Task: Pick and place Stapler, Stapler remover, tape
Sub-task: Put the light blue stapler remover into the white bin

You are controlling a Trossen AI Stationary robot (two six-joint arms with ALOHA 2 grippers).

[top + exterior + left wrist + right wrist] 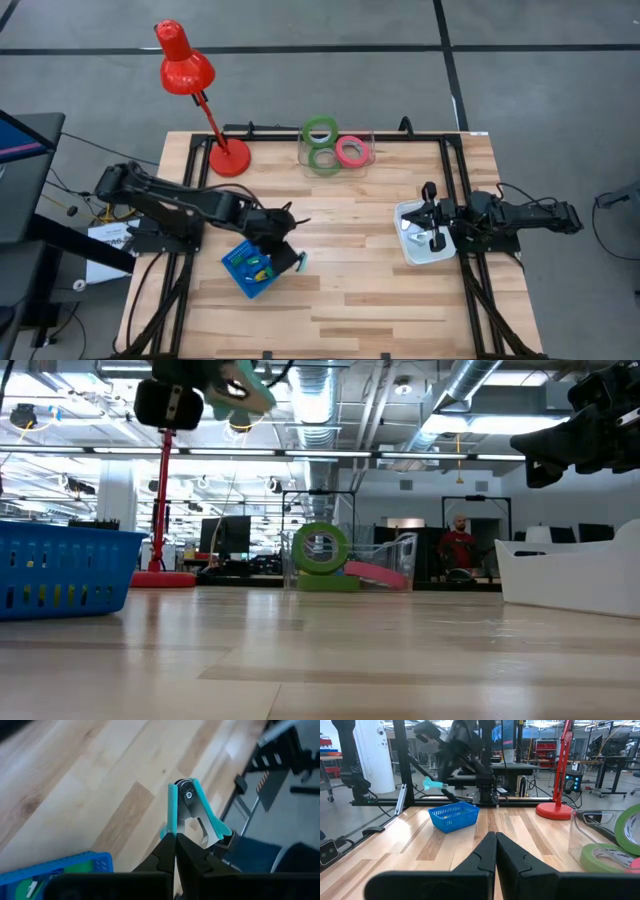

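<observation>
While the teal staple remover hangs above the desk, I see it pinched by one handle between the closed fingers of the left gripper, just beside the blue basket. In the low view it sits high to the right of the basket, clear of the wood. The basket holds green and yellow pieces that I cannot identify. The three tape rings lie at the far edge in a clear container: one green ring upright, a second green ring flat, and the pink-red ring leaning beside them. The right gripper, fingers closed on nothing, hangs over the white tray at the desk's right side. A red lamp stands on the far left corner. A person is visible far back in the room.
</observation>
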